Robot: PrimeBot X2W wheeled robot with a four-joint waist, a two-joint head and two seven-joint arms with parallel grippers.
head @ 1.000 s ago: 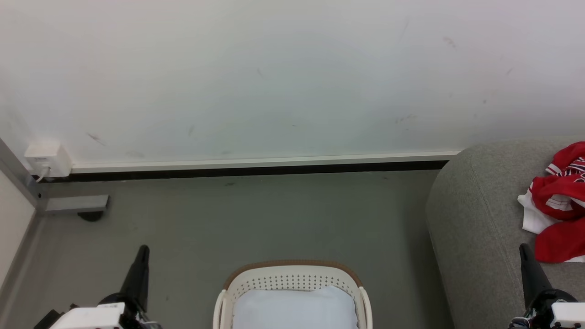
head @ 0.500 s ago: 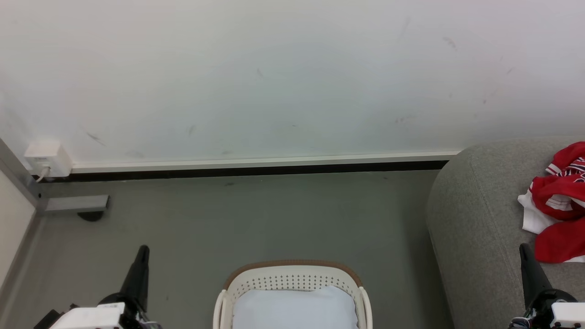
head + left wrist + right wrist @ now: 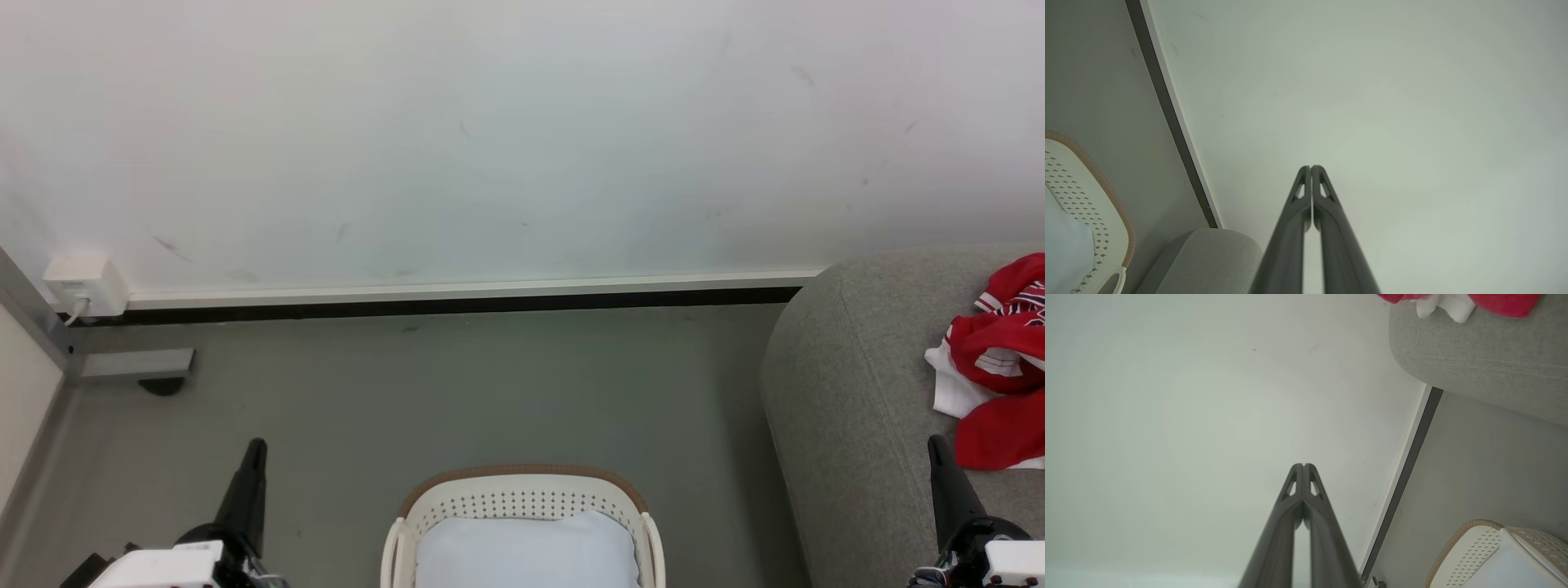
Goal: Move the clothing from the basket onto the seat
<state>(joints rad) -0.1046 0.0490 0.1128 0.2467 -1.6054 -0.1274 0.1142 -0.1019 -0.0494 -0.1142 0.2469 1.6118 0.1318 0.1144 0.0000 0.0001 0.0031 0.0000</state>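
The clothing [image 3: 998,367] lies heaped on the seat [image 3: 849,408] at the right edge, just above the right pincer [image 3: 936,445]; the left pincer [image 3: 255,447] is lower left, left of the basket [image 3: 522,494]. Both are clenched, empty.

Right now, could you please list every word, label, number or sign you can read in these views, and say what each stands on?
No text can be read.
Red clothing on the seat: dark and white lettering near its top fold, crumpled and cut off at the frame edge, unreadable.
White wall box: a tiny dark marking, too small to read.
Basket: no text.
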